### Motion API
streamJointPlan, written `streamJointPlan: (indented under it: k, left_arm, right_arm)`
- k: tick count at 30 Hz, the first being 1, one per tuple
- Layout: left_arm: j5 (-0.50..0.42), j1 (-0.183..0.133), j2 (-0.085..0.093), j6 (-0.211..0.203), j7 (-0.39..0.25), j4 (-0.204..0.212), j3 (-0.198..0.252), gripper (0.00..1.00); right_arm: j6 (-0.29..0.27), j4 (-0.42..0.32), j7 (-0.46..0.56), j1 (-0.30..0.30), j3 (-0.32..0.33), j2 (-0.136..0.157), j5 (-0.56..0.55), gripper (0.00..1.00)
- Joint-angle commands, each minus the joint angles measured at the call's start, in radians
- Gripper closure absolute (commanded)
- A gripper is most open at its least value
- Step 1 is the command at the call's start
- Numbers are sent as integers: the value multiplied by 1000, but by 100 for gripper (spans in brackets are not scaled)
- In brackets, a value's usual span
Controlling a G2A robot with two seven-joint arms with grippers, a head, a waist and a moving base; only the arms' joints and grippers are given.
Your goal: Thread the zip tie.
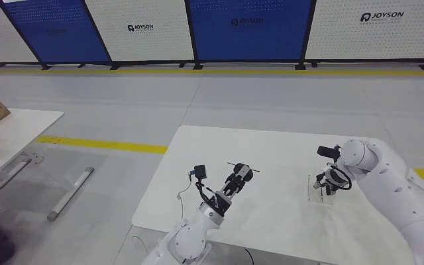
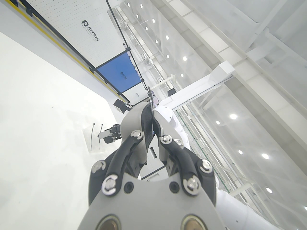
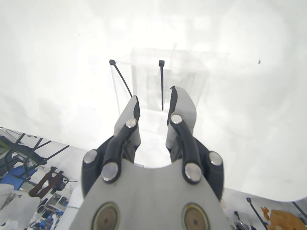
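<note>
Left gripper point(image 2: 151, 120) clamped on a thin black plastic zip tie point(image 2: 150, 96), held above the white table point(image 1: 278, 152). Right gripper point(image 3: 154, 99) has jaws apart beside a straight black tie point(image 3: 161, 82) lying level across a clear acrylic stand point(image 3: 191, 77). Step is probably fetching the second tie; next, close on it, then line tail to head

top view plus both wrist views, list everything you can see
held zip tie: one, black, pinched in the left claw above the table
other zip ties: two, black, lying level across the clear stand
clear stand: one, transparent, on the table by the right claw
table: one, white, under both arms
side table: one, white, far left
wall panels: several, blue and white, along the back
left claw: one, shut on the held zip tie
right claw: one, open, facing the stand
</note>
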Motion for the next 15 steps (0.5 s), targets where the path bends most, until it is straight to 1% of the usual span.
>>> streamJointPlan:
  k: [1,7,13,15]
  left_arm:
    - [0,0,0,0,0,0,0,100]
    - [0,0,0,0,0,0,0,100]
    - [0,0,0,0,0,0,0,100]
    - [0,0,0,0,0,0,0,100]
  right_arm:
    - [1,15,-3,2,-4,-6,1,71]
    - [14,66,-22,15,-17,-31,5,71]
    - [14,117,-26,34,-32,-56,4,75]
    - [17,134,-27,41,-38,-65,-1,75]
